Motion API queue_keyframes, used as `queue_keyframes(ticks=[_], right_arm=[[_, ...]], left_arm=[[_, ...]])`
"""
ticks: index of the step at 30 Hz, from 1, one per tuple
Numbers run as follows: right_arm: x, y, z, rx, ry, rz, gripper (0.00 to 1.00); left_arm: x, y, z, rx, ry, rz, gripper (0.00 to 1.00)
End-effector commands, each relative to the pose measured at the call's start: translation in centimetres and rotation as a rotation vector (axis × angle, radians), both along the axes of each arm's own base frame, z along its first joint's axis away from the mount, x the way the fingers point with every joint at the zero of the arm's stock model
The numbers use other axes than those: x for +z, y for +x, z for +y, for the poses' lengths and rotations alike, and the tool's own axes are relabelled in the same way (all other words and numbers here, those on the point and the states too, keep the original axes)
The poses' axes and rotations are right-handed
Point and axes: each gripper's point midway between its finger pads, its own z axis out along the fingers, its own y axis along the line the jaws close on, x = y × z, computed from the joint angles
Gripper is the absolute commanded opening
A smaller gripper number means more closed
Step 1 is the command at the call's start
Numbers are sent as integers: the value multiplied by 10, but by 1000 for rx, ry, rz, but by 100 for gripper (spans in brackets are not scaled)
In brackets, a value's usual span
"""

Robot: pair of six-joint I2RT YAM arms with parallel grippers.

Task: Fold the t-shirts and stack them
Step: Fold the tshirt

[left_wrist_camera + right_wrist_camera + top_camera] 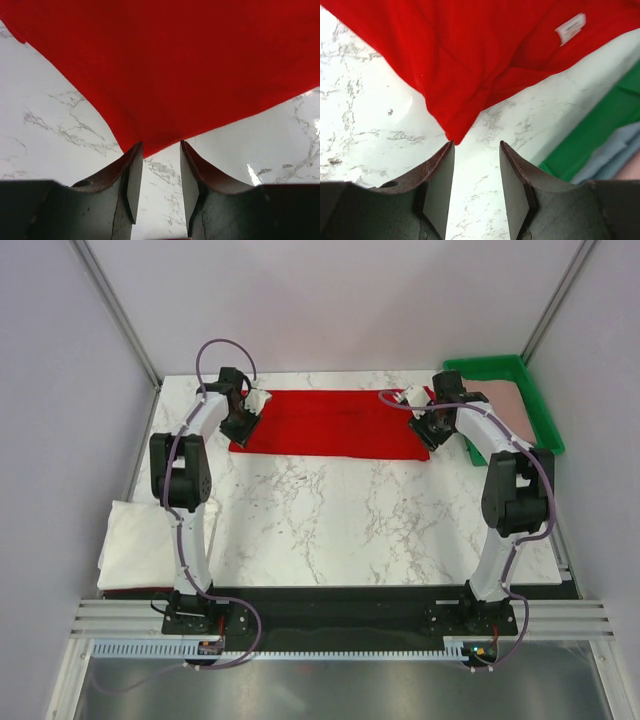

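A bright red t-shirt [335,423] lies folded into a long flat band across the far part of the marble table. My left gripper [240,425] hovers over its left end, open; in the left wrist view the red corner [160,85] lies just beyond the empty gap of the gripper [159,150]. Over the right end my right gripper [428,430] is open too, and the wrist view shows the shirt's corner [465,75] with its white neck label [570,28] ahead of the gripper [476,149]. A white t-shirt [140,543] lies folded at the left edge. A dusty-pink one [510,405] rests in the tray.
The green plastic tray [546,423] stands at the back right, close to the right arm's elbow. Grey-blue cloth [610,155] shows inside it in the right wrist view. Something red [130,591] peeks out under the white shirt. Metal frame posts flank the table.
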Motion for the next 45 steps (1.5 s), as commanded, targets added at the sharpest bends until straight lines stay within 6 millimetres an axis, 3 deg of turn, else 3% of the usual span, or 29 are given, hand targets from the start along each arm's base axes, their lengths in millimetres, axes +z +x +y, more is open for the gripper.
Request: queue_keyframes(ticks=[1, 11, 14, 17, 20, 22, 28, 30, 32, 34, 35, 40, 42, 44, 45], right_arm=[[-9, -4, 11, 26, 67, 53, 49], [-30, 2, 5, 16, 90, 109, 50], [-32, 2, 7, 18, 109, 129, 45], [-34, 3, 5, 14, 127, 150, 36], [-37, 4, 0, 0, 146, 168, 14], [-37, 6, -3, -6, 150, 170, 9], [-26, 15, -27, -21, 98, 130, 9], [-26, 14, -29, -12, 86, 135, 15], [-25, 13, -31, -12, 77, 134, 31], [-18, 14, -28, -2, 94, 121, 35], [-13, 15, -26, 3, 104, 111, 37], [27, 17, -16, 17, 160, 31, 43], [37, 15, -11, 29, 184, 16, 43], [40, 12, -8, 26, 204, 17, 44], [41, 11, -7, 21, 213, 19, 44]], left_arm=[[11, 25, 2, -4, 3, -69, 43], [-12, 35, 8, -4, 47, -44, 45], [-19, 32, 10, -3, 56, -25, 45], [-26, 30, 11, 0, 57, -9, 45], [-33, 28, 11, 1, 58, 6, 45], [-33, 27, 16, 9, 86, 8, 45], [-36, 24, 23, 17, 106, 21, 44], [-34, 24, 24, 22, 107, 19, 44], [-27, 26, 23, 26, 98, 2, 44], [-12, 28, 16, 14, 62, -28, 47], [9, 30, 12, 1, 36, -70, 48], [74, 23, -4, -126, -9, -190, 52], [84, 11, -4, -228, 26, -204, 52], [78, 0, -3, -302, 62, -184, 52], [65, -10, 1, -360, 104, -147, 52]])
